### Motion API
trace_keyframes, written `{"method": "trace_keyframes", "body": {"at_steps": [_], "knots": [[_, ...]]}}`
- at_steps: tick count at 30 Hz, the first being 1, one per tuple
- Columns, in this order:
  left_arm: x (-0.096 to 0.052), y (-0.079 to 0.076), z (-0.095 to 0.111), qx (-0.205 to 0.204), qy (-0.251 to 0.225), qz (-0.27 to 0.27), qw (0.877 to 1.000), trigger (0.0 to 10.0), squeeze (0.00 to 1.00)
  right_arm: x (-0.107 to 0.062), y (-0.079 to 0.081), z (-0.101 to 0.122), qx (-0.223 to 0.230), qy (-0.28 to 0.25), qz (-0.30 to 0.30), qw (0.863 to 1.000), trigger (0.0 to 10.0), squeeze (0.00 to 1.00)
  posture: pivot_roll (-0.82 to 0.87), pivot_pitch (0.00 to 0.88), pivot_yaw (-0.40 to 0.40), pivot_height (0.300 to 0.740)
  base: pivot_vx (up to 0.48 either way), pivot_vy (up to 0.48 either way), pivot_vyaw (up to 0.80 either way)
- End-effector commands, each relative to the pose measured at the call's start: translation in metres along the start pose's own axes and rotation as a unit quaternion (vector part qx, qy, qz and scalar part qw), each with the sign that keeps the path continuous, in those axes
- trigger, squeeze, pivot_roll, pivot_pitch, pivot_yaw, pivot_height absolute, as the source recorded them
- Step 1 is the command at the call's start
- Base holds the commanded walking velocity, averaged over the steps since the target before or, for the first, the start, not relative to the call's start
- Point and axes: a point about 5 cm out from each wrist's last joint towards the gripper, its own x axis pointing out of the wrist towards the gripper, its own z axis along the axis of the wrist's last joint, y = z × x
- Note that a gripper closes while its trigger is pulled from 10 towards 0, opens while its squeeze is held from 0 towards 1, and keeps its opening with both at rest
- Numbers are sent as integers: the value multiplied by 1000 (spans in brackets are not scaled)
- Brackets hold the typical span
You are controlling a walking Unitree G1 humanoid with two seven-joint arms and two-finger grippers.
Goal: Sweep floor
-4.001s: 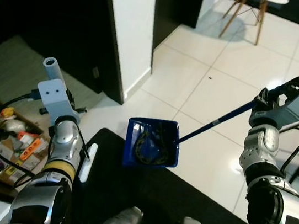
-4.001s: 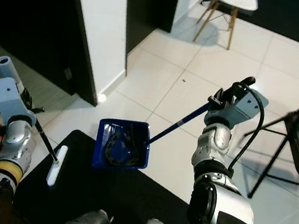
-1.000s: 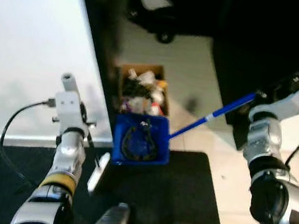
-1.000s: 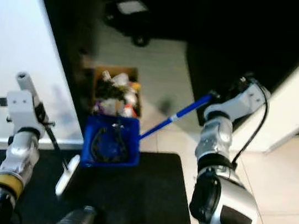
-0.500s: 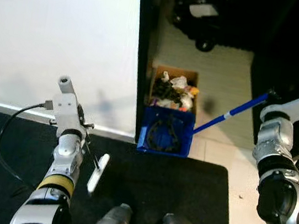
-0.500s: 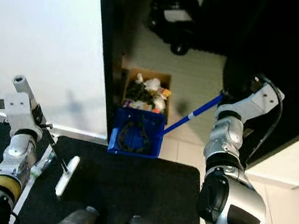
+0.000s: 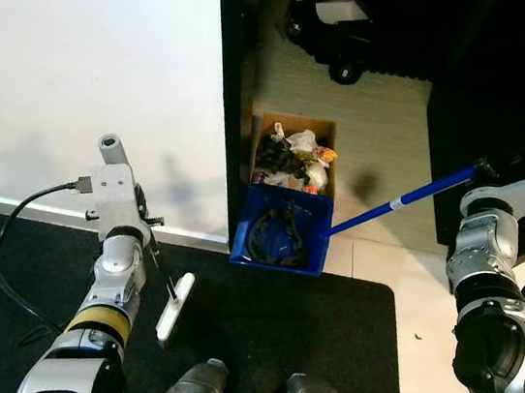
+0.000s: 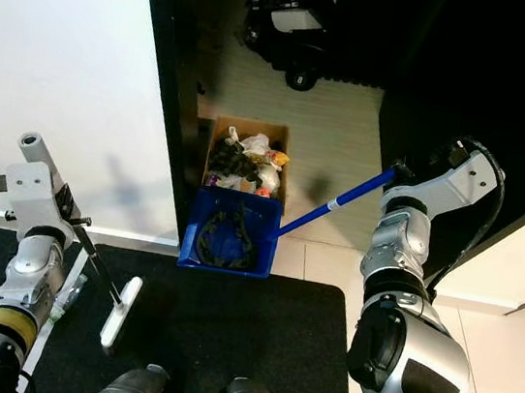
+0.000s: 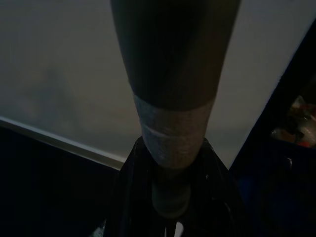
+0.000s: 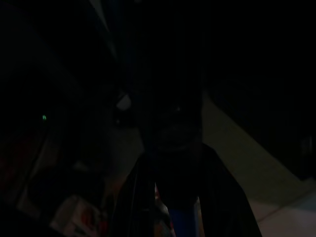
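Clearly the risk is spillage: the blue plastic dustpan (image 7: 282, 231), loaded with a dark tangle of debris, is hanging just beside the open cardboard box of mixed rubbish (image 7: 295, 154), and a tilt short of the box's rim would be dropping the load onto the floor instead. Its long blue handle (image 7: 404, 201) is running up to the right gripper (image 8: 405, 171), which is raised out to the side, fingers clamped around the handle's end. The left gripper (image 7: 138, 219) is held up near the white wall (image 7: 85, 64), fingers closed around a thin dark broom stick (image 8: 96, 267) whose white brush head (image 7: 174, 306) is hanging just above the black mat (image 7: 322, 332).
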Motion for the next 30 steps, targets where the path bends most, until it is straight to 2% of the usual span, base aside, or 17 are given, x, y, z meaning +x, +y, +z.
{"method": "trace_keyframes", "body": {"at_steps": [1, 2, 4, 5, 7, 9, 13, 17, 19, 24, 30], "knots": [[1, -3, 1, 9, 6, -12, 1000, 10000, 0, -4, 8, -18, -20, 52, 17, 998, 10000, 0, 48, 0, -28, 740, 0, 0, 0], [1, -3, 1, 9, 6, -12, 1000, 10000, 0, -4, 8, -18, -20, 52, 17, 998, 10000, 0, 48, 0, -28, 740, 0, 0, 0], [0, -5, -2, 19, 13, -24, 999, 10000, 0, -7, 3, -25, -91, 83, 23, 992, 10000, 0, 47, 0, -27, 740, 0, 0, 0], [0, -5, -2, 19, 13, -24, 999, 10000, 0, -7, 3, -25, -91, 83, 23, 992, 10000, 0, 47, 0, -27, 740, 0, 0, 0], [0, -7, -4, 22, 15, -29, 999, 10000, 0, -7, -7, -19, -134, 72, 9, 988, 10000, 0, 46, 0, -29, 740, 0, 0, 0], [-1, -8, -4, 23, 15, -30, 999, 10000, 0, -6, -11, -15, -140, 62, 0, 988, 10000, 0, 44, 1, -29, 740, 0, 0, 0], [-1, -8, -5, 24, 16, -30, 999, 10000, 0, -4, -17, -5, -130, 45, -15, 990, 10000, 0, 41, 5, -27, 740, 0, 0, 0], [-2, -8, -6, 25, 19, -35, 999, 10000, 0, -3, -20, -3, -96, 57, -7, 994, 10000, 0, 44, 12, -29, 740, 0, 0, 0], [-2, -8, -6, 25, 19, -35, 999, 10000, 0, -3, -20, -3, -96, 57, -7, 994, 10000, 0, 44, 12, -29, 740, 0, 0, 0], [-4, -2, -9, 33, 21, -33, 999, 10000, 0, -5, -14, -15, -25, 98, 34, 994, 10000, 0, 51, 15, -33, 740, 0, 0, 0], [-5, 5, -11, 34, 22, -22, 999, 10000, 0, -7, -11, -21, -3, 111, 41, 993, 10000, 0, 54, 17, -33, 740, 0, 0, 0]]}}
